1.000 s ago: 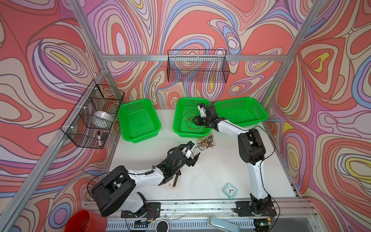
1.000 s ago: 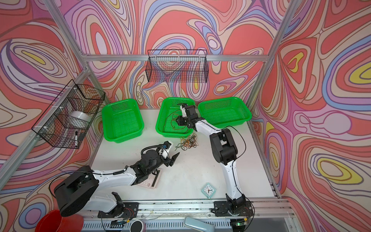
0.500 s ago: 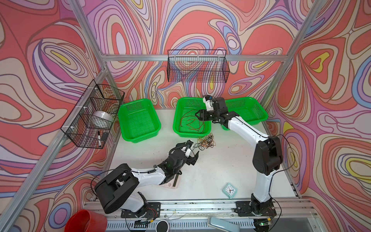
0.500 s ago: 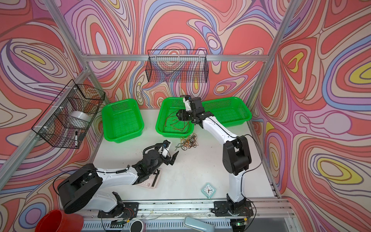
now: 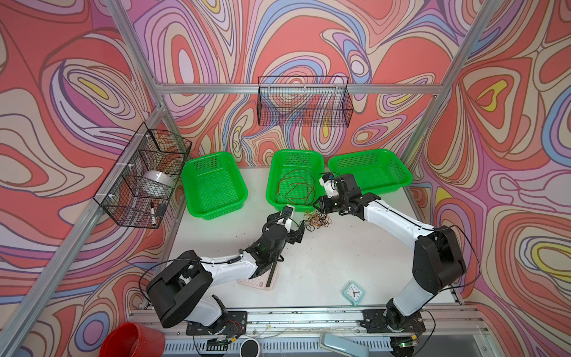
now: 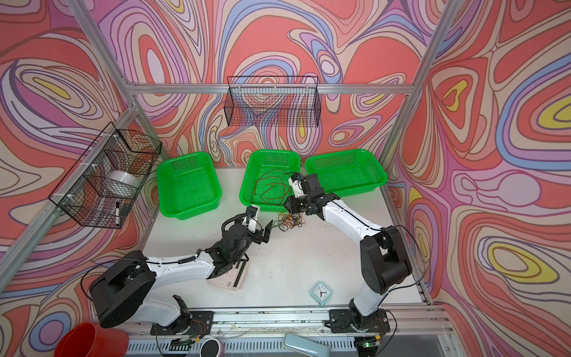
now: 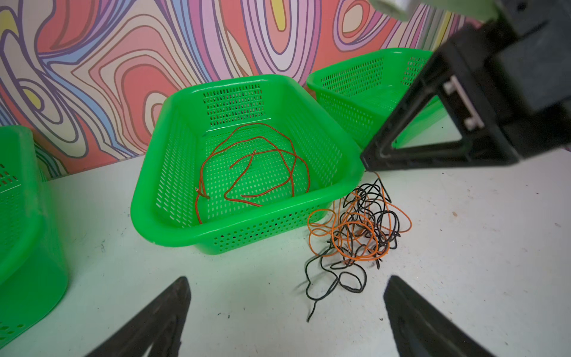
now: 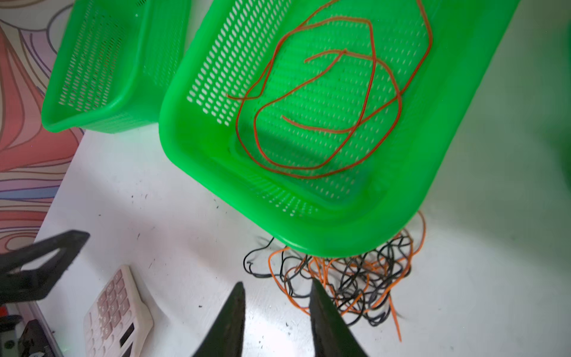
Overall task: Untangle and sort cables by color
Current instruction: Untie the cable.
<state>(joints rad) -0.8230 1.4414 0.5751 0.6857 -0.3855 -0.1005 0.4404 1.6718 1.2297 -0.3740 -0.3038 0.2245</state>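
Plainly, left fingers (image 7: 160, 321) gape wide and empty; right fingers (image 8: 327, 318) stand narrowly parted by the tangled cables (image 7: 355, 228).

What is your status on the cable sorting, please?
Left pincer open, empty. Right pincer slightly open at orange-black tangle. Red cables in middle basket; its corner crowds tangle.

Lighting: bright, even, diffuse from above; soft, faint shadows on the tabletop (image 5: 324, 262). Top views: sharp, straight lines bowing toward picture edges. Wrist views: wide-angle stretch; near jaws out of focus; middle basket (image 8: 309, 222) rim smeared.
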